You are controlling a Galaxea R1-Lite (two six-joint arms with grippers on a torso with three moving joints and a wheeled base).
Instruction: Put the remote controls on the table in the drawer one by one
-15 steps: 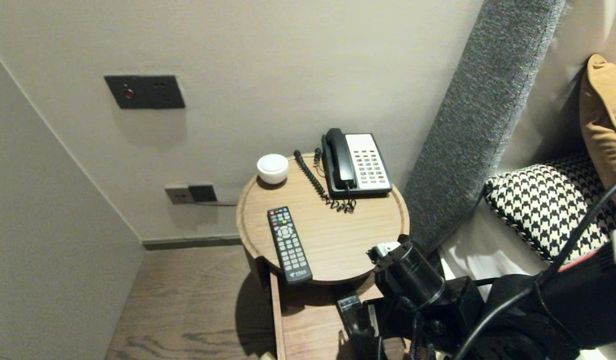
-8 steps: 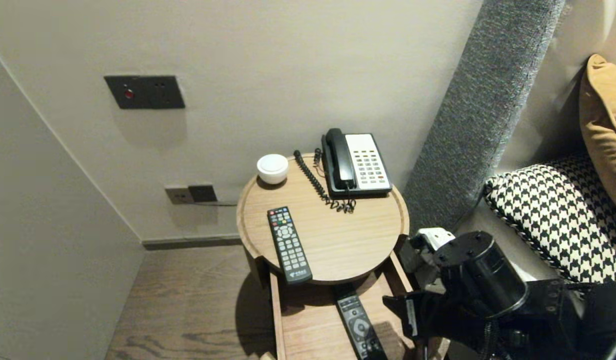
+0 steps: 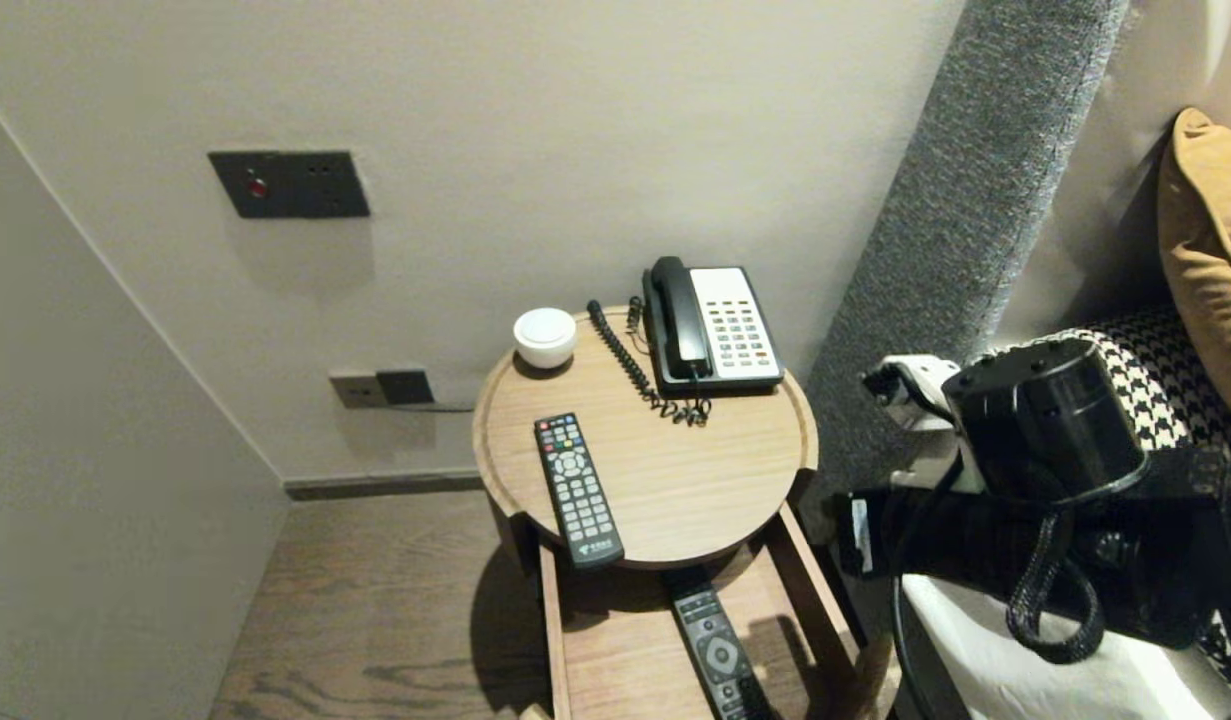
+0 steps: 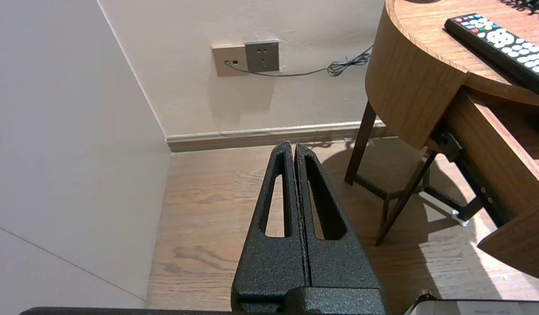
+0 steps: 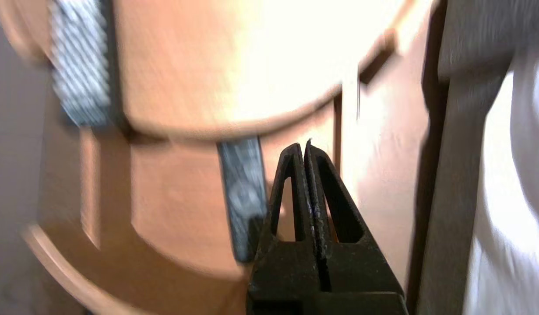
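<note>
Over the last second my right arm [image 3: 1050, 430] has pulled back from above the open drawer [image 3: 615, 650] and swung up and to the right, so it now sits by the edge of the bed [image 3: 985, 670], in front of the houndstooth pillow [image 3: 1190, 400]. The right claw [image 5: 305, 146], which was spread a second ago, is now pressed together with nothing between its fingers. It sits a little above and to one side of the slim remote [image 3: 720, 655]. That remote lies loose on the drawer floor, lengthwise, with its far end tucked under the lip of the round surface [image 3: 675, 480]; it was hidden behind the arm a second ago. On top of the surface a larger remote [image 3: 577, 488] lies near the front left edge. A telephone [image 3: 713, 328] with its coiled cord sits at the back, and a small white dish [image 3: 545, 337] is to its left. My left claw [image 4: 292, 146] is parked low beside the stand, over the wooden floor [image 4: 208, 227], fingers closed flat against each other and empty. It points toward the wall socket [image 4: 245, 57].
</note>
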